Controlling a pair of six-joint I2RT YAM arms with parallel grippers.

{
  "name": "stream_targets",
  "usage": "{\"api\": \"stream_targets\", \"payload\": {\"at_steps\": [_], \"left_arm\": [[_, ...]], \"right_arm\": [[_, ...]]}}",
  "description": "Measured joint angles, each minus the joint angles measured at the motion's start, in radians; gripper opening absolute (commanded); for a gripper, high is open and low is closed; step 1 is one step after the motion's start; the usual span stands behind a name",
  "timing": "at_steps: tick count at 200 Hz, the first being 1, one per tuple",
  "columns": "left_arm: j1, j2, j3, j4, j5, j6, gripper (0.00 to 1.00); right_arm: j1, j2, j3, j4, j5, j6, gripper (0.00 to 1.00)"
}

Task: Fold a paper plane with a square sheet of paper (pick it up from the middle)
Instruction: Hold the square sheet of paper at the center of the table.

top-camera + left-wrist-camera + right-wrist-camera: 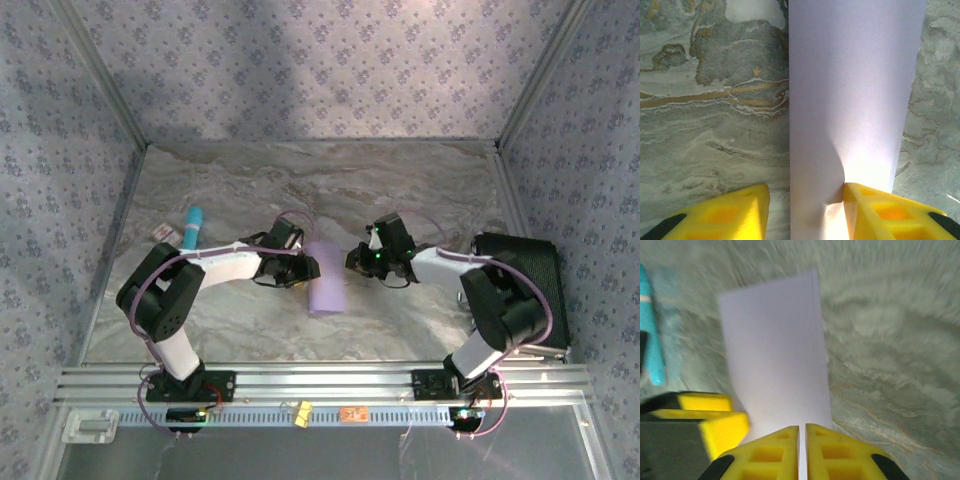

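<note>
The square sheet of paper [327, 280] is lavender and lies folded into a narrow rectangle in the middle of the marble table; it has no dart shape. My left gripper [303, 268] is at the sheet's left edge. In the left wrist view the gripper [805, 210] is open, the paper [855, 90] runs up between its yellow fingers, and the right finger [885, 210] presses a dent into it. My right gripper [356, 260] is at the sheet's right edge. In the blurred right wrist view the gripper [802, 450] is nearly shut over the near part of the paper [775, 355], not gripping it.
A teal pen [192, 228] and a small card [165, 233] lie at the back left; the pen also shows in the right wrist view [651, 335]. A black case [530, 285] stands at the right wall. Patterned walls close in the table on three sides.
</note>
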State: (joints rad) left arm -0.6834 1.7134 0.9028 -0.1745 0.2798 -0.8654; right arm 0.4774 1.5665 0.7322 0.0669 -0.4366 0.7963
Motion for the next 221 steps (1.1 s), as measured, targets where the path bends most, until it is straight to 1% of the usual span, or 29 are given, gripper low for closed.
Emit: {"api": "stream_targets", "payload": {"at_steps": [24,53,82,109,156,221], "left_arm": [[0.0,0.003,0.006,-0.009,-0.003,0.0,0.45],[-0.002,0.009,0.017,-0.018,-0.005,-0.008,0.46],[-0.004,0.018,0.035,-0.04,-0.006,-0.007,0.46],[-0.005,0.044,0.078,-0.097,-0.011,0.002,0.46],[-0.026,0.082,0.148,-0.192,-0.046,0.035,0.46],[-0.033,0.11,0.196,-0.25,-0.064,0.038,0.47]], "right_arm": [[-0.044,-0.101,0.0,-0.032,0.033,-0.003,0.15],[-0.068,-0.162,-0.028,-0.04,0.049,-0.003,0.16],[-0.068,-0.17,-0.097,-0.042,0.052,0.001,0.16],[-0.068,-0.175,-0.145,-0.044,0.052,0.005,0.16],[-0.068,-0.231,-0.148,-0.053,0.056,0.005,0.17],[-0.068,-0.235,-0.148,-0.058,0.056,0.005,0.17]]}}
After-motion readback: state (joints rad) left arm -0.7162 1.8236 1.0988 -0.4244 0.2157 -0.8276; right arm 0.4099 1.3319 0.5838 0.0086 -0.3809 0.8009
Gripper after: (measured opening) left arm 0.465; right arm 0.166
